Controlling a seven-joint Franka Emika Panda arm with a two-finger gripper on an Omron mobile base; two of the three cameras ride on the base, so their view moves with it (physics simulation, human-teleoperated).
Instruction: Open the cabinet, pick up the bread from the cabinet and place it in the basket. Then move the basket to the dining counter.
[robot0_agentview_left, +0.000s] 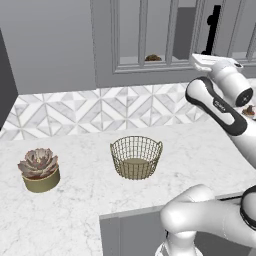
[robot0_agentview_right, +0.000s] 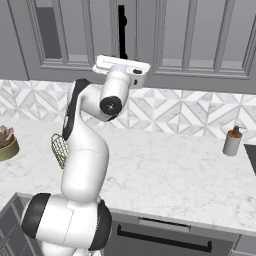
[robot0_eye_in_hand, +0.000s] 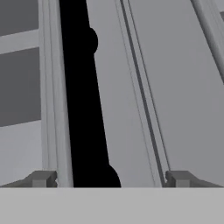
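The cabinet (robot0_agentview_left: 145, 40) is shut, its glass-paned door hanging over the marble worktop. Through the glass the small brown bread (robot0_agentview_left: 153, 58) rests on the lower shelf. The door's long black bar handle (robot0_eye_in_hand: 83, 109) runs upright right in front of my gripper (robot0_eye_in_hand: 110, 179). The gripper is open, with the handle between its fingertips (robot0_eye_in_hand: 41, 178) but left of their middle, and nothing is held. On the worktop below stands the empty golden wire basket (robot0_agentview_left: 136, 157), half hidden behind my arm in the right base view. The dining counter is out of view.
A pinkish succulent in a tan pot (robot0_agentview_left: 39, 170) stands left of the basket. A soap dispenser (robot0_agentview_right: 232, 141) sits far right on the worktop (robot0_agentview_right: 165, 170). A patterned tile backsplash (robot0_agentview_left: 100, 110) runs beneath the cabinets. My own elbow (robot0_agentview_left: 220, 105) hangs over the worktop's right part.
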